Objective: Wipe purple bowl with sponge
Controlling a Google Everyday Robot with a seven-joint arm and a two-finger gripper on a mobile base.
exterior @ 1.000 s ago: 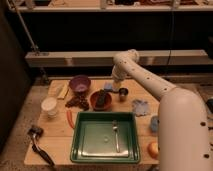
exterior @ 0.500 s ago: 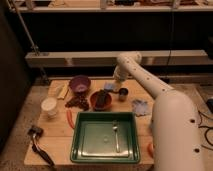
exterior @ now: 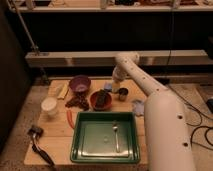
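**A:** Entry one, the sponge (exterior: pixel 106 88). We are logging it at the back of the worktop (exterior: pixel 57 130), between the purple bowl (exterior: pixel 80 84) and a small dark cup (exterior: pixel 122 93), just behind the red-brown bowl (exterior: pixel 100 100).

**B:** And how are we rating its handling?

**A:** We are rating it light, soft and squashy. We are judging that a pinch from above, across its shorter sides, is the hold to aim for. Too hard a squeeze is likely just flattening it.

**B:** End effector?

**A:** We are entering the end effector (exterior: pixel 111 85) as hanging right over the sponge, jaws spread wide. It is gripping nothing that we are able to make out.

**B:** We are moving on to containers.

**A:** Purple bowl: upright, left of the sponge, and we are seeing nothing inside. We are judging it rigid and smooth, so likely sliding under a wipe. Red-brown bowl: carrying dark contents. Green tray (exterior: pixel 75 143), at the front: carrying a single spoon (exterior: pixel 116 135). White cup (exterior: pixel 49 106), far left: we are not seeing its contents. Small dark cup: likewise, we are not telling.
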